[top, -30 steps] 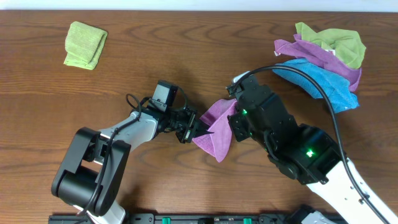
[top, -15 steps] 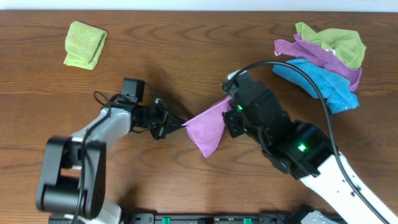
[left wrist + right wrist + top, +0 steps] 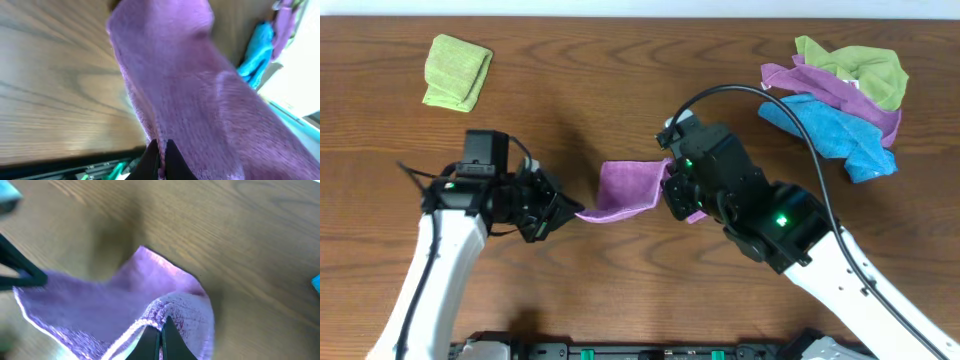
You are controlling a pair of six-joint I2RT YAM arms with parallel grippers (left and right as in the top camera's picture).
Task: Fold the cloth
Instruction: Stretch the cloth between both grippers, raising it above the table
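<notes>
Jaws of both arms are closed on opposite ends of the purple cloth (image 3: 625, 188), which is held slack between them, well above the counter (image 3: 620, 80).
Long axis is noted running left–right: one corner is pinched by the left jaws, the far edge by the right jaws. Neither arm is judged nearer; lowering flat must be shared.

Overhead looks straight down; both wrist views closely share the purple cloth (image 3: 625, 188).

The purple cloth (image 3: 625, 188) hangs slack and raised, held at both ends.
</notes>
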